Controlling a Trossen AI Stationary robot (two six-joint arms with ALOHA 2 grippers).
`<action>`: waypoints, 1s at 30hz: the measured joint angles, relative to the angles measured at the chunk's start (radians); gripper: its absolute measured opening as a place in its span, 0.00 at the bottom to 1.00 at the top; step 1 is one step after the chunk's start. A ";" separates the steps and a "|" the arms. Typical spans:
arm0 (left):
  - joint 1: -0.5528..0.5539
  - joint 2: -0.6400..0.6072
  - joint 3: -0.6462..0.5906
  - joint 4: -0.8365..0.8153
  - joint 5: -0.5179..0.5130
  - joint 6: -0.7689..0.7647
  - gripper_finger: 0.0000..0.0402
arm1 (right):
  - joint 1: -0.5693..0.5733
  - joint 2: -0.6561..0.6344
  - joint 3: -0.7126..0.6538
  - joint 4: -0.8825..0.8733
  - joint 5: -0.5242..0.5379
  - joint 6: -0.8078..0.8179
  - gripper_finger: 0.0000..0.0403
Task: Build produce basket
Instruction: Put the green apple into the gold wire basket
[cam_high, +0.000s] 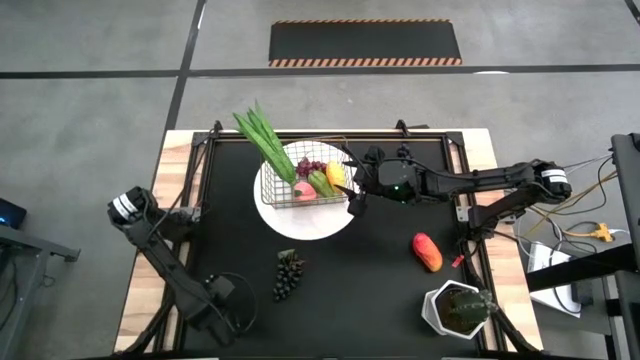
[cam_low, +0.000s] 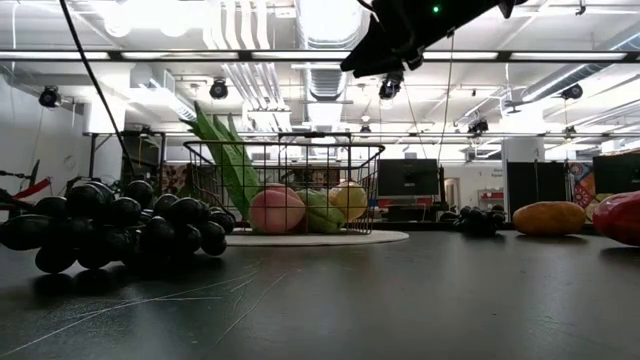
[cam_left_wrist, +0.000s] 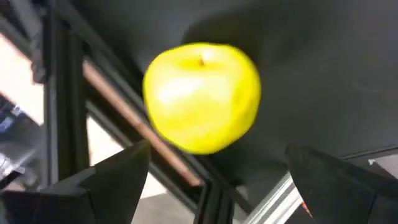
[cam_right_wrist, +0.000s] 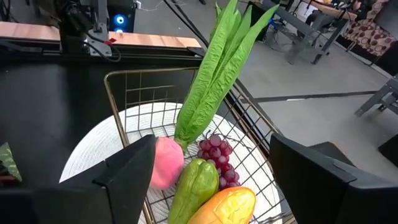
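Note:
The brass-coloured wire basket (cam_high: 300, 183) stands on a round white plate (cam_high: 300, 222) at the table's middle. It holds a pink peach (cam_right_wrist: 165, 163), a green pear (cam_right_wrist: 196, 183), purple grapes (cam_right_wrist: 217, 152) and a yellow-orange mango (cam_right_wrist: 227, 205). Green leafy stalks (cam_high: 262, 138) lean out over its far left rim. My right gripper (cam_high: 355, 192) hovers open and empty above the basket's right end, as its wrist view (cam_right_wrist: 211, 149) shows. My left gripper (cam_left_wrist: 214, 155) is open at the near left, low over the table, with a yellow-green apple (cam_left_wrist: 202, 96) just ahead of its fingers.
A dark grape bunch (cam_high: 288, 272) lies on the black mat in front of the plate. A red-orange fruit (cam_high: 427, 252) lies at the right. A white pot with a green plant (cam_high: 460, 310) stands at the near right corner. The apple lies close to the mat's framed edge (cam_left_wrist: 124, 118).

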 joint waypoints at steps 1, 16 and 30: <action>-0.002 0.001 -0.001 0.007 -0.009 0.000 0.88 | 0.000 0.000 0.000 0.000 0.000 0.000 0.74; -0.009 0.003 -0.091 0.051 -0.024 0.003 0.88 | 0.000 -0.001 0.000 -0.005 0.000 0.017 0.74; -0.033 0.006 -0.142 0.150 -0.040 -0.044 0.76 | 0.000 -0.001 -0.005 -0.003 0.000 0.007 0.73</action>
